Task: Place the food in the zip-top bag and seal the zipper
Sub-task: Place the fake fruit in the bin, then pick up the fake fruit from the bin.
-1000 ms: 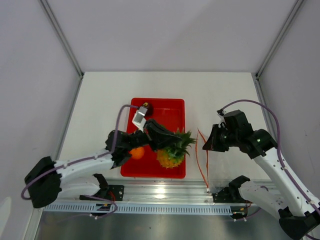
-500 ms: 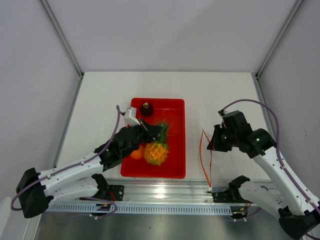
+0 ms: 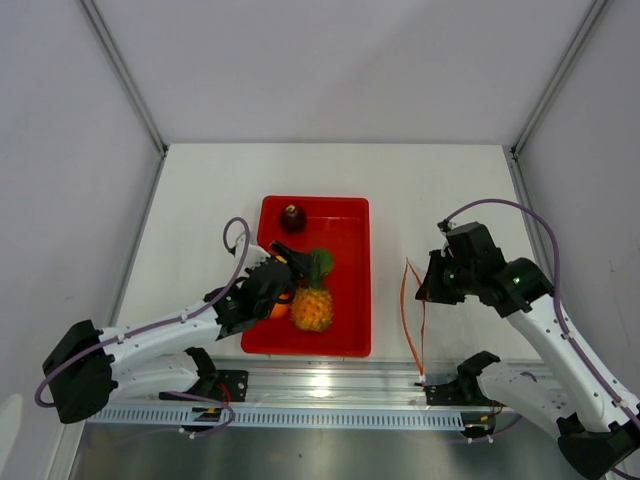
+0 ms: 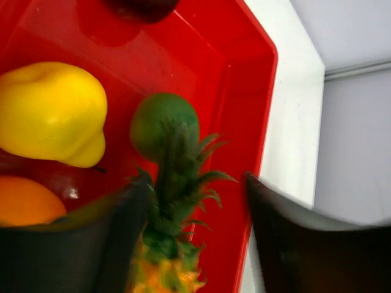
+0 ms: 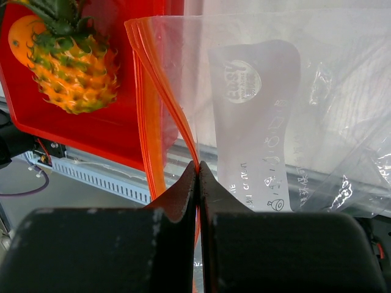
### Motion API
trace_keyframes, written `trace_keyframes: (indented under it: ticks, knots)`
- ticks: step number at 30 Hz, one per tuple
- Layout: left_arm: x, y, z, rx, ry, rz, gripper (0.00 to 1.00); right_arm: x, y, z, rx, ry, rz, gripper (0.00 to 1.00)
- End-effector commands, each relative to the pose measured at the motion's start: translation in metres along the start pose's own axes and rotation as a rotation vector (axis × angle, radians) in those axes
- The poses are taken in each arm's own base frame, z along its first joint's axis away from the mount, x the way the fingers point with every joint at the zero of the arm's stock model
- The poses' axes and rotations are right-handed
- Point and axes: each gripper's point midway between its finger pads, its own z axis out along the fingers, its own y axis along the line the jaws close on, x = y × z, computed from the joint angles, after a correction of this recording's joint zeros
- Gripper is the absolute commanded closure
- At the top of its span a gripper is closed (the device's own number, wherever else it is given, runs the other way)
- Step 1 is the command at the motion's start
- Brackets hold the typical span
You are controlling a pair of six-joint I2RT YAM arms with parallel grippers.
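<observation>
Pineapple point(image 3: 312, 310) and left arm have slid back toward the lower left of the red tray point(image 3: 345, 225), so the first pick-up is still on.
Top view: the left gripper point(image 3: 288, 268) hovers over the crown beside the green fruit point(image 3: 320, 262), the dark red fruit point(image 3: 292, 216) sits at the tray's top, the orange point(image 3: 278, 310) peeks from under the arm, and the zip-top bag point(image 3: 412, 320) stands right of centre. Left wrist view: the fingers point(image 4: 122, 244) are spread either side of the crown, pinching nothing, with the yellow pear point(image 4: 52, 113) upper left, also in the tray. Right wrist view: the right gripper point(image 5: 197, 168) is clamped on the zipper point(image 5: 160, 79), the mouth is parted, and no fruit shows inside. The likely next move is to close on the pineapple, lift it, and carry it right into that mouth.
</observation>
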Motion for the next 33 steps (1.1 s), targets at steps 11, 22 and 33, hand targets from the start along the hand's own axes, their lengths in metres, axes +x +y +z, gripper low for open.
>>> trace_keyframes:
  ticks: [11,22,33]
  knots:
    - [-0.039,-0.044,-0.028,0.054,0.016,0.408,0.01,-0.005,0.005,-0.008,-0.019,-0.031,-0.04,1.0]
    - [-0.003,-0.031,-0.027,0.082,0.484,0.552,0.07,-0.006,0.011,-0.01,-0.042,-0.033,-0.053,1.0]
    - [0.022,-0.034,-0.011,0.02,0.654,0.557,0.02,-0.003,0.009,-0.012,-0.04,-0.035,-0.054,1.0]
